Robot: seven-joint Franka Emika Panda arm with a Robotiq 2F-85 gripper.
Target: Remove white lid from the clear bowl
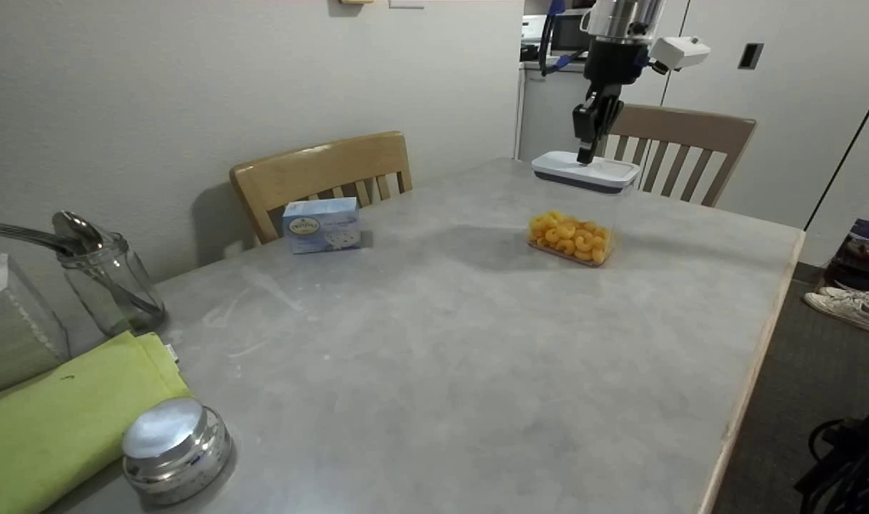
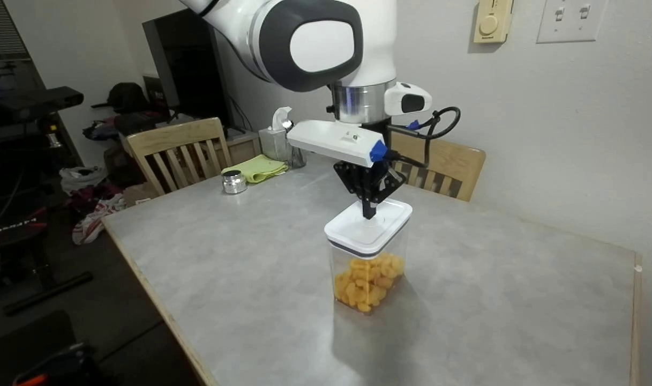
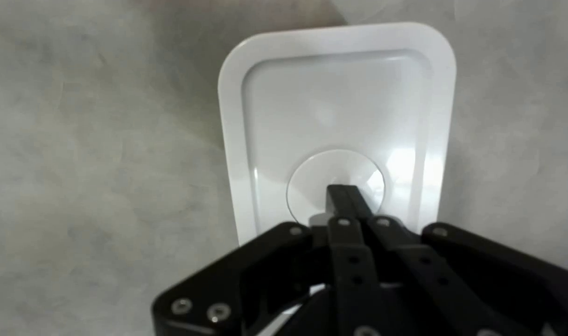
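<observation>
Jaws pinched together, nothing between them, at the round button (image 3: 322, 175) of the white lid (image 2: 359, 230)!
Mid-frame in an exterior view, it caps the clear bowl (image 2: 341, 261); likely the button-press step, contact hard to call. Next should come push, rise, spread, grip, lift. Counting: one lid, one bowl; left half of an exterior view, one blue box (image 1: 323, 226), one jar (image 1: 100, 298), one metal tin (image 1: 177, 453), one cloth (image 1: 77, 421).

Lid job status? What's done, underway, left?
Done: the shut gripper is positioned at the round button on the white lid. In hand: probably pressing that button, though contact isn't certain. Left: lifting the lid away; it sits on the clear bowl.
</observation>
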